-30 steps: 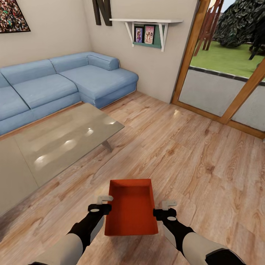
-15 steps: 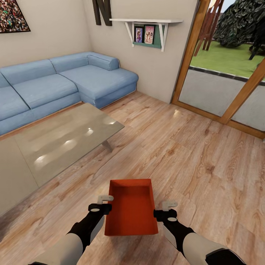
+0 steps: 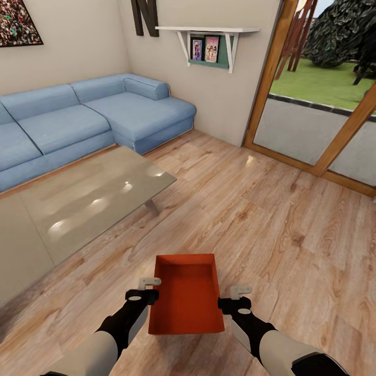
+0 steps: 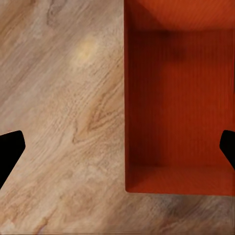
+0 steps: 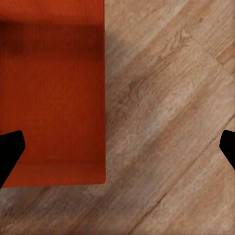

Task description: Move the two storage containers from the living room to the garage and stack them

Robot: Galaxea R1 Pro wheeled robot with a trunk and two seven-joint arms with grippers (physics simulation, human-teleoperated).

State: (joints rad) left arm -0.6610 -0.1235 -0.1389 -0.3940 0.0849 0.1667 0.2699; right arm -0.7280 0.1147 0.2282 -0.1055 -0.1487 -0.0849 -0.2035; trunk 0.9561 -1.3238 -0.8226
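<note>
Head view: one orange-red storage container [image 3: 186, 301], open top up and nothing inside, sits between the two grippers, low and central, over the light wood plank floor [image 3: 271, 219] of the living room. Left gripper [image 3: 148, 289] is at its left wall, right gripper [image 3: 235, 296] just beside its right wall. In the left wrist view the container [image 4: 178, 98] has its side wall running between the spread dark fingertips [image 4: 10, 149] — one tip over the planks, the other over the box interior, so the jaws straddle the wall, wide apart, not pinching it. Right wrist view shows the same: container [image 5: 51, 93] w/ its wall between the parted tips [image 5: 10, 149], gripper open. The box rests on the floor, not lifted. Further out: a glass coffee table [image 3: 78, 203] ahead-left, blue sofa [image 3: 89, 120] behind it along the beige wall, a white wall shelf [image 3: 209, 42] w/ pictures, and wood-framed glass doors [image 3: 318, 120] on the right looking onto grass.
</note>
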